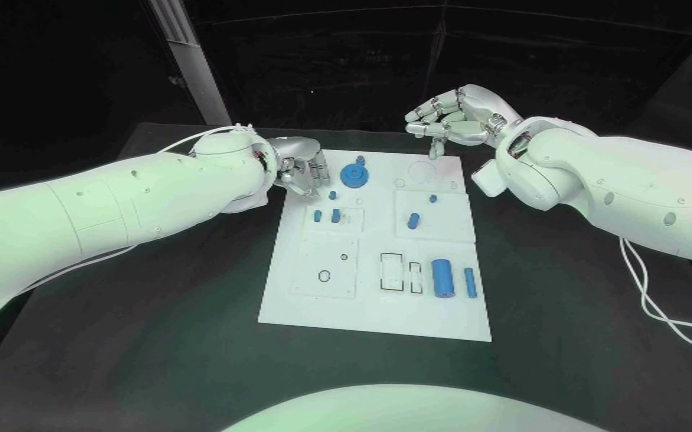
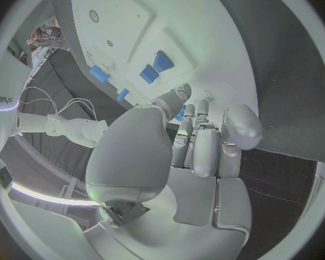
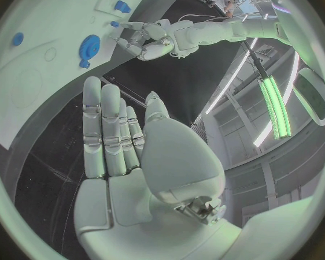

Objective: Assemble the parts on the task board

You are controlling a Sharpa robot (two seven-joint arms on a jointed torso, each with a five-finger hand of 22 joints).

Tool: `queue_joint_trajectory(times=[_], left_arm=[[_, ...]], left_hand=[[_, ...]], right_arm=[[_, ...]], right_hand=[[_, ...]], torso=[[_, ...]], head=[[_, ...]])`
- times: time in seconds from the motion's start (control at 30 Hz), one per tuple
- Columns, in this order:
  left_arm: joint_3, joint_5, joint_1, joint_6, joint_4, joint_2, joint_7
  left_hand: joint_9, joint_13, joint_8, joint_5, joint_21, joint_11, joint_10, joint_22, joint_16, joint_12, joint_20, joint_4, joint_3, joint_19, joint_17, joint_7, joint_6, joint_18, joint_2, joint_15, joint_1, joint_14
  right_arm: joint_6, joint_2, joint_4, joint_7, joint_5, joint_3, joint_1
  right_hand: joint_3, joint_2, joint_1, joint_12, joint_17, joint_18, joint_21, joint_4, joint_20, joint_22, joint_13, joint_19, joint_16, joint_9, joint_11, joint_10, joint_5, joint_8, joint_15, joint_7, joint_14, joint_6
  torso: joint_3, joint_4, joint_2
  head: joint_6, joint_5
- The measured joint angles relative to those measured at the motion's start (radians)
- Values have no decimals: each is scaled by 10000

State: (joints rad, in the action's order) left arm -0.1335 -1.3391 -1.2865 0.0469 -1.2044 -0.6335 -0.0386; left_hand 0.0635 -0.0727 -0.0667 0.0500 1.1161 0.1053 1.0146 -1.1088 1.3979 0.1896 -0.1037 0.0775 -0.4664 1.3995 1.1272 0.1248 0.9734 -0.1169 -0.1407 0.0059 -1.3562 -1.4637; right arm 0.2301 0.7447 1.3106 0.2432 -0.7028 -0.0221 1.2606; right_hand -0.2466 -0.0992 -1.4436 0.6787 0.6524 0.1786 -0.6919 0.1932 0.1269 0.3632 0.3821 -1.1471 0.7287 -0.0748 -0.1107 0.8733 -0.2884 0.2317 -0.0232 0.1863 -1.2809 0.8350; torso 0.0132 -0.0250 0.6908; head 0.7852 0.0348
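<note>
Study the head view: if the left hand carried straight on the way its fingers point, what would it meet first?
Probably the round blue part near the task board's far left corner. The left hand sits at that edge, fingers pointing across it; they are just above the board.

Task board (image 1: 378, 282): smooth matt white plastic. Parts (image 1: 443, 277): glossy blue plastic. Table (image 1: 144, 332): matt black.

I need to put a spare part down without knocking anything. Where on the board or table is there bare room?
The task board is bare along its near edge, in front of the two blue blocks. The table near-left of it is open too. The far-left corner is crowded: the left hand sits beside the round blue part.
</note>
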Motion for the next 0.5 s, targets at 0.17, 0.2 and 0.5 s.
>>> queue_joint_trajectory(times=[0.17,0.2,0.5], left_arm=[[20,470,-68,456,-91,-310,181],[23,633,-75,562,-116,-376,251],[20,4939,-132,1534,-589,-1119,2103]], left_hand=[[27,0,0,0,-79,-7,-65,80,0,0,0,0,0,0,17,41,-28,0,0,33,0,-33],[41,-1,-41,0,-159,0,-72,146,0,37,-36,0,0,-36,4,104,35,-1,0,33,0,-33],[58,-58,-208,0,-3610,-56,-15,3196,-1751,672,-112,-178,-159,-1769,-3419,351,428,-457,274,97,177,1320]], right_arm=[[-6,86,-134,-300,-787,0,0],[-10,106,-148,-378,-1000,0,0],[-264,423,-15,-1364,-4286,6,-96]], right_hand=[[339,-82,-725,-792,307,1,-246,-424,-130,125,-796,-388,548,-29,116,245,410,236,100,-66,-578,256],[409,-90,-841,-926,558,1,-323,-494,-166,170,-923,-457,823,-30,146,342,469,282,139,-90,-734,350],[923,82,-1476,-3014,2635,2,-1586,-970,-423,1224,-2392,-976,3022,87,397,1863,625,49,393,-368,-1791,1249]], torso=[[6,0,-2],[6,0,-2],[5,12,0]], head=[[-49,-33],[-56,-39],[-185,-368]])
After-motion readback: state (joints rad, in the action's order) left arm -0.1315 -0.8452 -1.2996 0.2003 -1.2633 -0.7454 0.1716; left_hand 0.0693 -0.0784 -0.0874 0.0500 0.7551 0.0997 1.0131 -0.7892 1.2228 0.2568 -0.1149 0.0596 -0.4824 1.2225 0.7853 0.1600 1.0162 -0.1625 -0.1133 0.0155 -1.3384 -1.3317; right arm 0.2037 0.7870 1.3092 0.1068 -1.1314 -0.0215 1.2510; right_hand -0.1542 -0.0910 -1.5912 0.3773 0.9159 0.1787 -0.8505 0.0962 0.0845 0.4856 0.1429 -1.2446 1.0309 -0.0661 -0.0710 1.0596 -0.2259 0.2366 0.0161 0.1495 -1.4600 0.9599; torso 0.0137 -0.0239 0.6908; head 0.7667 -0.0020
